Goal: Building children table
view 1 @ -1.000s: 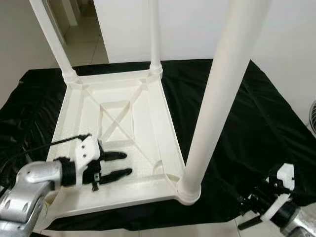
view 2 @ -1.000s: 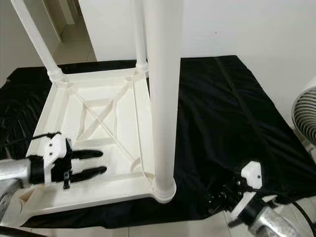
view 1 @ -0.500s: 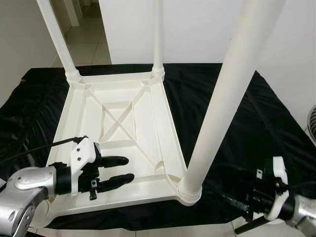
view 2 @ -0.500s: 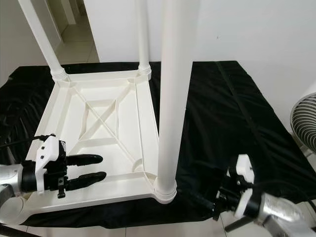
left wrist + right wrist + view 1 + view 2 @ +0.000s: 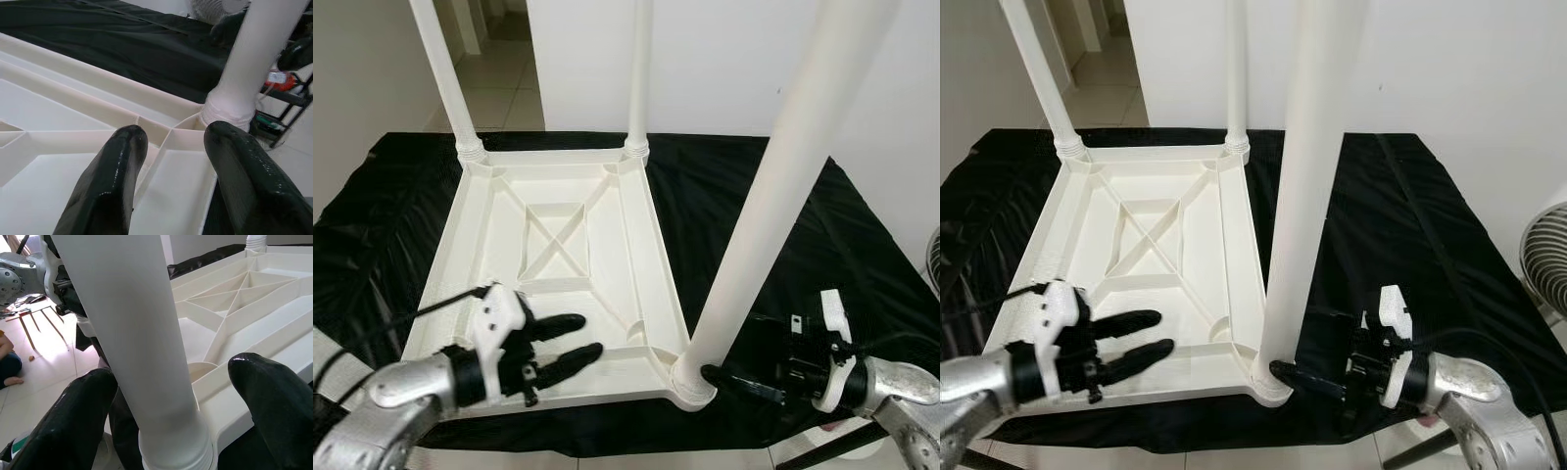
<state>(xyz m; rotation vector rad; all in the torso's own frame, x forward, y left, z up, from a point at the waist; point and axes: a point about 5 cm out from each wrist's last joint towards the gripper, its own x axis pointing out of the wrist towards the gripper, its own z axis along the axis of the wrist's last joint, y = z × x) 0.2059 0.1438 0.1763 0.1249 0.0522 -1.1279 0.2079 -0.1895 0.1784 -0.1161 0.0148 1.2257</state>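
One upturned white table (image 5: 558, 245), four legs (image 5: 783, 186) fitted, one black cloth (image 5: 773, 215), two tools (image 5: 570, 343)

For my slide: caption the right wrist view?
Open right gripper straddles the near table leg above the upturned tabletop.

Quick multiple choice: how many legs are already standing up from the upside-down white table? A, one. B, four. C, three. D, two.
B: four legs rise from corner sockets of the upside-down table, two at the far corners and one at the near right corner beside the right gripper; the near left corner by the left gripper has a leg standing in it too.
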